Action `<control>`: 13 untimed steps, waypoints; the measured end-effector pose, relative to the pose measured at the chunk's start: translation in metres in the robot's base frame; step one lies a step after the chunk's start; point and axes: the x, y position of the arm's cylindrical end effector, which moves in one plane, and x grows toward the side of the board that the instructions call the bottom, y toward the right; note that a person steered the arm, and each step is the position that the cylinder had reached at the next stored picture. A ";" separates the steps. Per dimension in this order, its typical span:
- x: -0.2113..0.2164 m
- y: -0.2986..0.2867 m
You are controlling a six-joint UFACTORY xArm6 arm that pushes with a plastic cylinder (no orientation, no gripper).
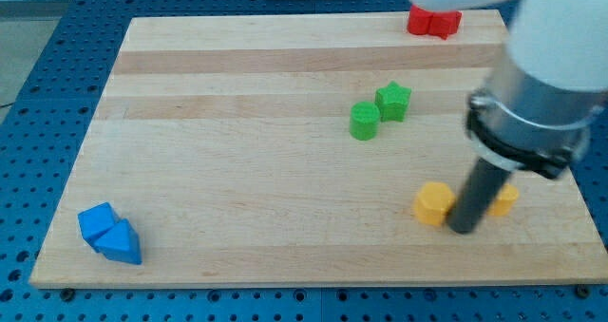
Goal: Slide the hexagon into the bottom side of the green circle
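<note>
Rod upright near the counter's (285, 170) bottom-right corner, my tip (463, 229) between the yellow hexagon (434, 204) and another yellow block (503, 199), below the green circle (364, 121).

The rod (475, 197) hides only the left edge of the yellow block (504, 199) just right of the hexagon (434, 203); that block's shape is unreadable.

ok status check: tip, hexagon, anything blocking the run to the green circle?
My tip down between yellow hexagon and a second yellow block. Green circle up-left, touching green star. Path to the circle's bottom side unobstructed.
</note>
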 end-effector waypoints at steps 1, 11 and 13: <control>-0.011 -0.022; -0.058 -0.074; -0.058 -0.101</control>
